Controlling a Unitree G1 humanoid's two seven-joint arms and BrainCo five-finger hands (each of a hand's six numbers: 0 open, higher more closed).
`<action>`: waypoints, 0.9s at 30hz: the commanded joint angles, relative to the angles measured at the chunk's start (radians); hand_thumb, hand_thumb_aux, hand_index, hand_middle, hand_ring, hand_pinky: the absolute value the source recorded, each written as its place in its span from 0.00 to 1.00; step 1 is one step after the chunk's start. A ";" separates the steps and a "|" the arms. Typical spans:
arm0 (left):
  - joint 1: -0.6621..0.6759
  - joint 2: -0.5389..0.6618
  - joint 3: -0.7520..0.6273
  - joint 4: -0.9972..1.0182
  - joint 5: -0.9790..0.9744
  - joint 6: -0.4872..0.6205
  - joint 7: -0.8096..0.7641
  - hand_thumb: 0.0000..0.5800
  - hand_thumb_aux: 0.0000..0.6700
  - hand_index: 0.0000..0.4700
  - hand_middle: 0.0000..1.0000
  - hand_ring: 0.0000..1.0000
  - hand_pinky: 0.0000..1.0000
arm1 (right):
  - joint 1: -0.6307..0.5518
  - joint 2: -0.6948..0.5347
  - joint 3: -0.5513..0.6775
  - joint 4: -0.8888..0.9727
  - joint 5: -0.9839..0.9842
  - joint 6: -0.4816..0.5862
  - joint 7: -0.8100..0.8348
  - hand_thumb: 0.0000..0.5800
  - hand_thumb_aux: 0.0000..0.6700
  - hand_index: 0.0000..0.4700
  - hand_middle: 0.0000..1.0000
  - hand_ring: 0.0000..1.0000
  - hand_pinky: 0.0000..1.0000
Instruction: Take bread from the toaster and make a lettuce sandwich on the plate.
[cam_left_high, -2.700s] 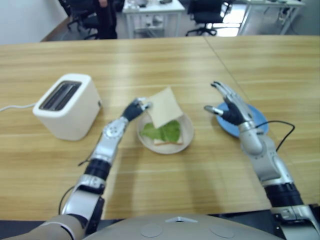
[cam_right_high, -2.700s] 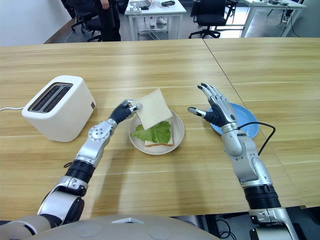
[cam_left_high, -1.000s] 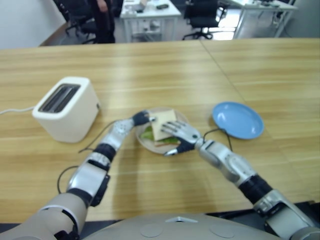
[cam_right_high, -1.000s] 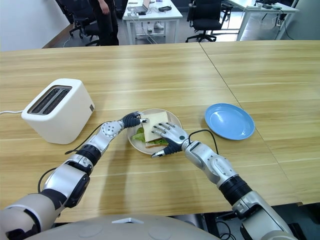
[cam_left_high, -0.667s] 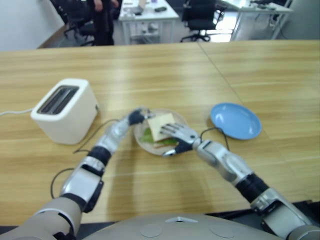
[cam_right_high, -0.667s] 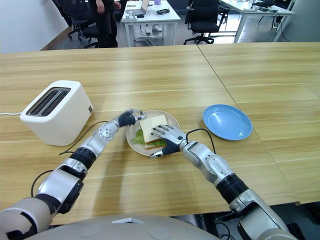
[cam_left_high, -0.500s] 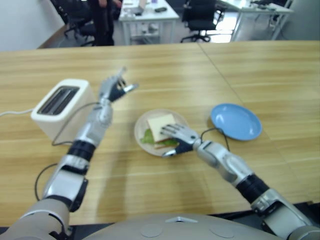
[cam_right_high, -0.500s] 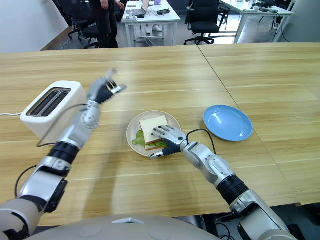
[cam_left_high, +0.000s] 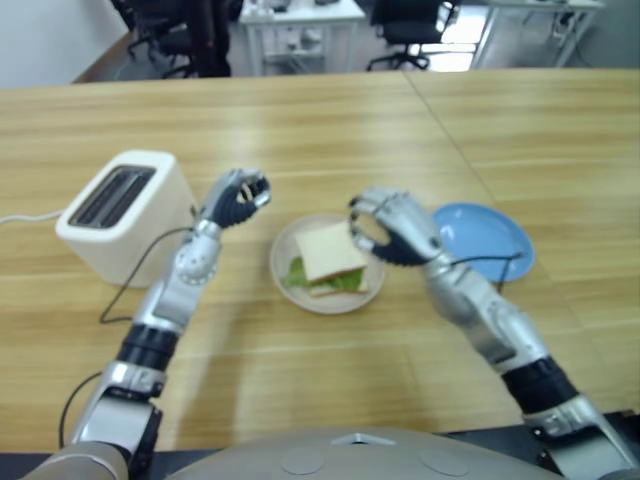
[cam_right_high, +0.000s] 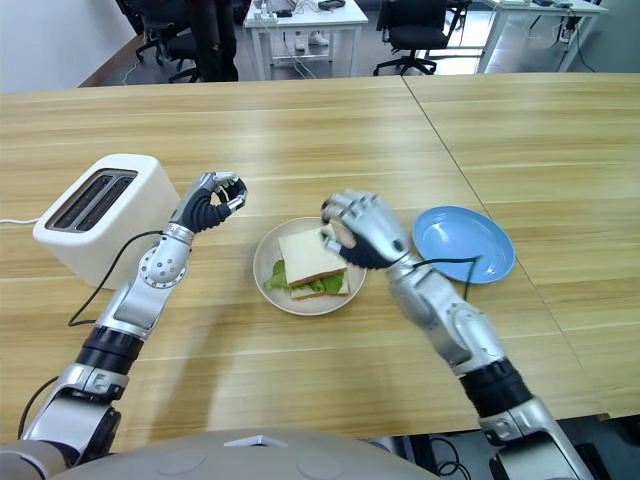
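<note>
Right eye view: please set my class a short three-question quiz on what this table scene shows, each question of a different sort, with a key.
1. True or false: the blue plate holds a slice of bread.
2. Multiple choice: what shows under the top bread slice on the cream plate? A lettuce; B tomato; C egg.
3. Fill in: the toaster stands on the robot's ___ side of the cream plate.
Key: 1 false; 2 A; 3 left.
</note>
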 joint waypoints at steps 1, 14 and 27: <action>0.074 0.061 0.061 -0.087 -0.056 0.037 -0.094 1.00 1.00 0.98 1.00 1.00 1.00 | 0.097 -0.037 -0.100 -0.090 0.126 0.006 0.089 1.00 1.00 0.98 1.00 1.00 1.00; 0.414 0.377 -0.109 -0.429 -0.036 0.237 -0.675 1.00 1.00 0.98 1.00 1.00 1.00 | 0.338 -0.217 0.038 -0.042 0.302 0.208 0.767 1.00 1.00 0.98 1.00 1.00 1.00; 0.312 0.251 -0.316 -0.167 0.121 0.300 -0.712 1.00 1.00 0.98 1.00 1.00 1.00 | 0.031 -0.058 0.260 0.358 0.164 0.174 0.802 1.00 1.00 0.98 1.00 1.00 1.00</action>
